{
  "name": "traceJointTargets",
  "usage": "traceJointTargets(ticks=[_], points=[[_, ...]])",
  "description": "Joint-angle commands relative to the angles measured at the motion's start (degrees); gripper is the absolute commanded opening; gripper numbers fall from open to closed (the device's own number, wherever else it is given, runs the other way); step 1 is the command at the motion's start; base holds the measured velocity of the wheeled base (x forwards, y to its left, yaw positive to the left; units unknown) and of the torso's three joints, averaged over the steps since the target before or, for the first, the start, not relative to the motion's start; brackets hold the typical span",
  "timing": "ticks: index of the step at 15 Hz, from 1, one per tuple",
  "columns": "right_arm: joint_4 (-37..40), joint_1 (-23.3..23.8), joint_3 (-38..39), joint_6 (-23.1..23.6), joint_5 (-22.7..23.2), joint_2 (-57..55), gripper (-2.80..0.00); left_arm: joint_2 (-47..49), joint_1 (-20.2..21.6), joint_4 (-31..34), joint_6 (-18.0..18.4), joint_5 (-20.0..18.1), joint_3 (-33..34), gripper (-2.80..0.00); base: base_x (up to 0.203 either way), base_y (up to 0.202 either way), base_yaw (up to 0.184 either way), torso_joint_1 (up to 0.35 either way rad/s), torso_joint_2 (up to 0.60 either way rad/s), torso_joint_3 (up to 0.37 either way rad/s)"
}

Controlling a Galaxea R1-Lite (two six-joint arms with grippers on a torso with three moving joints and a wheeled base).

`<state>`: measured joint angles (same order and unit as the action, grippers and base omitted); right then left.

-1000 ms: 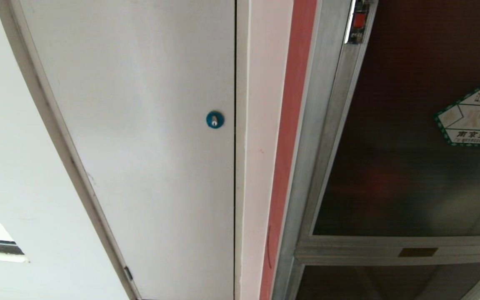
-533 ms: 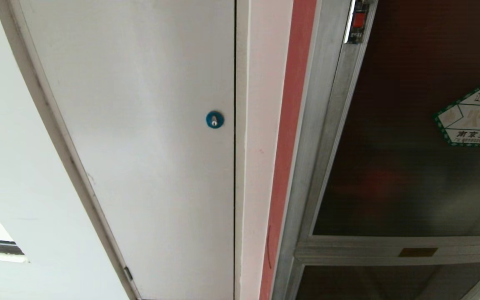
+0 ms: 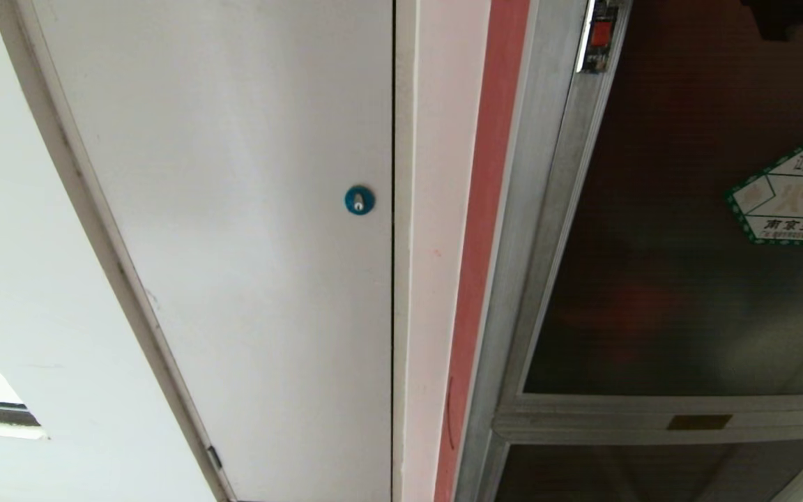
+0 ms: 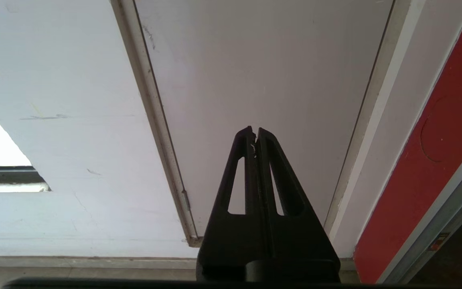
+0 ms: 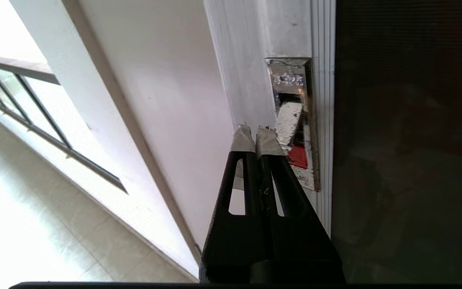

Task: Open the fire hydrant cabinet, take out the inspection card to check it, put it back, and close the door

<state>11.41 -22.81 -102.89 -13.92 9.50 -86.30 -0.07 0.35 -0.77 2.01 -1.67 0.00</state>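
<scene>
Only the right wrist view shows the red latch (image 5: 297,155) up close, set in the silver frame of the door (image 5: 407,140); the head view adds the hexagonal sticker (image 3: 792,195) on the closed door (image 3: 687,293); the right gripper (image 5: 257,134), fingers pressed together and empty, hovers just beside the latch; the left gripper (image 4: 255,134), likewise closed, faces the white-grey panel (image 4: 263,80)
</scene>
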Motion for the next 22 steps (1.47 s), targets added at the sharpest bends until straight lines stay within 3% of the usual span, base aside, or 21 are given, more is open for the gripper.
traceJointTargets(ticks=[1, 14, 22], points=[[0.19, 0.8, 0.06, -0.05, 1.32, 0.49, -2.8, -0.01, 0.0, -0.02, 0.02, 0.0, 0.43, -2.8, 0.0, 0.0, 0.0, 0.0, 0.0, 0.0], [-0.31, 4.0, 0.67, 0.3, 6.56, -1.14, -2.8, -0.01, 0.05, -0.02, 0.02, 0.0, 0.44, -2.8, 0.0, 0.0, 0.0, 0.0, 0.0, 0.0], [-0.68, 3.91, -0.6, 0.39, 6.66, 0.19, -2.8, -0.01, 0.09, -0.02, 0.02, 0.0, 0.44, -2.8, 0.0, 0.0, 0.0, 0.0, 0.0, 0.0]])
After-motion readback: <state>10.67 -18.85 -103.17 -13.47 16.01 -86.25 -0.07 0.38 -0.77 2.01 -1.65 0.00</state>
